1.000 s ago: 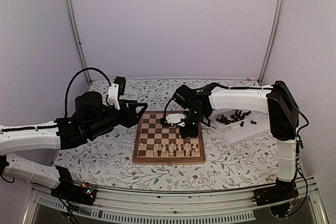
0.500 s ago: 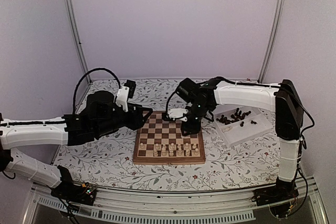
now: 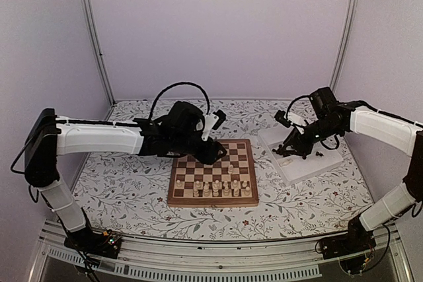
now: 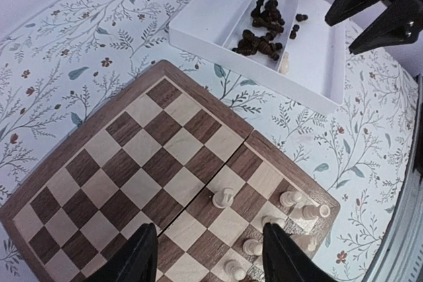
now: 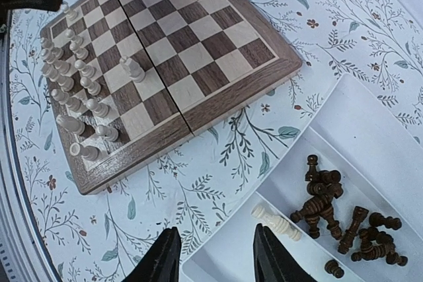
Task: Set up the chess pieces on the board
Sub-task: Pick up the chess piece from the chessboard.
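wooden square chessboard (image 3: 211, 173) with brown and cream checks lies mid-worktop, pale cream turned chessmen (image 3: 217, 188) lining its near edge. dark brown chessmen (image 5: 330, 212) lie in a white partitioned plastic tray (image 5: 370, 137) near the worktop's right edge. the left gripper (image 4: 210, 246) hangs over the board, the right gripper (image 5: 215, 252) over the tray, both jaws parted, empty.

The board (image 3: 192, 175) is checked dark brown and cream inside a mid-brown border. The chess pieces (image 3: 215, 189) standing on it are pale cream. In the white tray (image 3: 314, 166) right of the board, dark brown pieces (image 5: 330, 206) lie with one cream piece (image 5: 276, 222). The worktop (image 3: 125, 196) under the board is white, printed with grey-green leafy sprigs and small reddish flowers. The left arm (image 3: 92, 138) and right arm (image 3: 383, 123) are white with black joints.
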